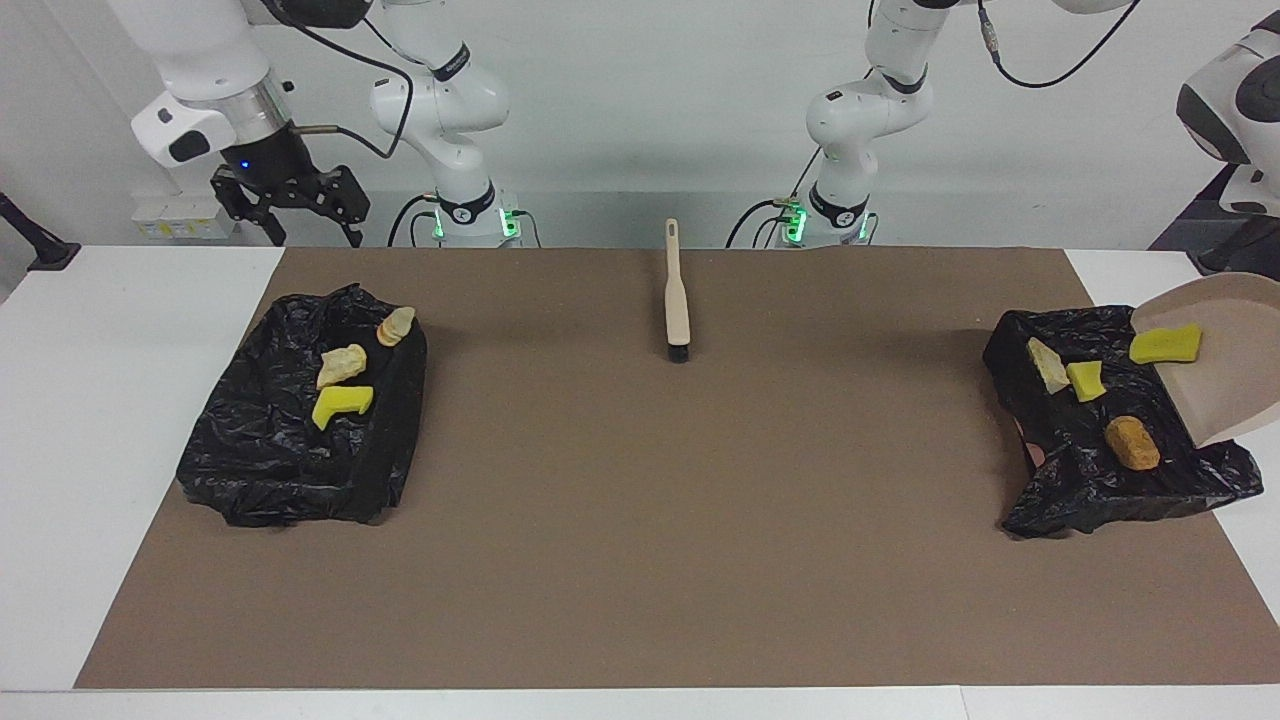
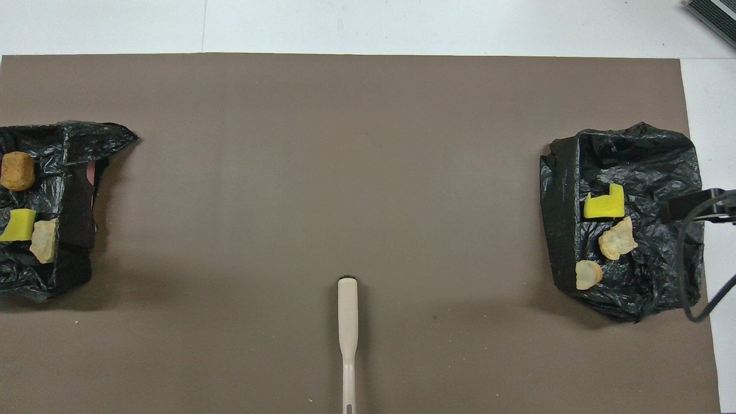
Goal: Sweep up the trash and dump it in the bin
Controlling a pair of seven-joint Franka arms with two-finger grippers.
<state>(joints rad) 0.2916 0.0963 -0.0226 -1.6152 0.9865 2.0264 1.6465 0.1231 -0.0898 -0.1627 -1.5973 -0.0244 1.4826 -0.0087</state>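
Two black-lined bins hold the trash. The bin (image 1: 260,480) at the right arm's end holds a yellow foam piece (image 1: 342,403) and two beige chunks (image 1: 341,364). The bin (image 1: 1100,490) at the left arm's end holds a beige chunk (image 1: 1048,364), a yellow piece (image 1: 1085,380) and the orange-brown lump (image 1: 1132,441). The beige dustpan (image 1: 1235,390) hangs tilted over this bin with one yellow piece (image 1: 1165,344) on it. Its handle and the left gripper are out of frame. My right gripper (image 1: 300,228) is open, empty and raised near the right arm's bin.
A beige brush (image 1: 677,300) with black bristles lies on the brown mat (image 1: 640,520) between the two arm bases, also seen from overhead (image 2: 347,322). Both bins show in the overhead view (image 2: 661,155) (image 2: 63,138). White table borders the mat.
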